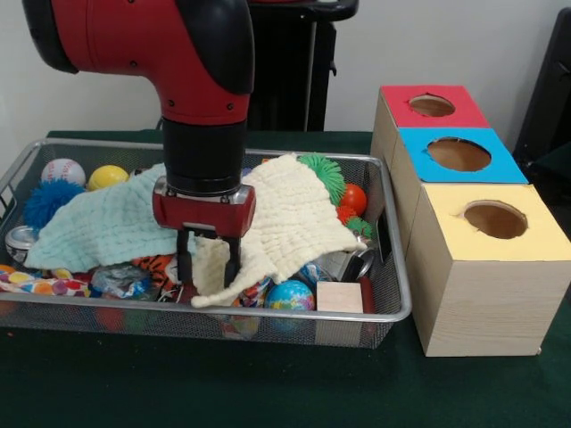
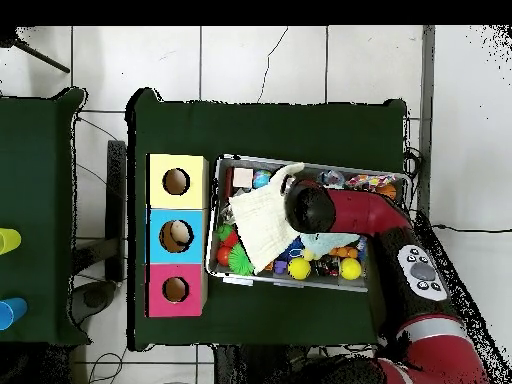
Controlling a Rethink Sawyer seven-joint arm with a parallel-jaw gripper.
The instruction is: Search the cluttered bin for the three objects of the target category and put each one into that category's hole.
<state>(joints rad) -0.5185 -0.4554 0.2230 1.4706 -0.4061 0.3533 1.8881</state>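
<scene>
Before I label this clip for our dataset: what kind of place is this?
Probably a robotics lab: a red arm over a wire bin of toys, and wooden sorting boxes on a green-covered table.

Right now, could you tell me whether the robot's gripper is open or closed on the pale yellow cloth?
Closed on it: the gripper has its two black fingers either side of a fold of the pale yellow cloth, pinching it above the wire mesh bin.

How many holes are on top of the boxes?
3: the red box's hole farthest back in the front view, the blue box's hole in the middle, the yellow box's hole nearest the camera.
</scene>
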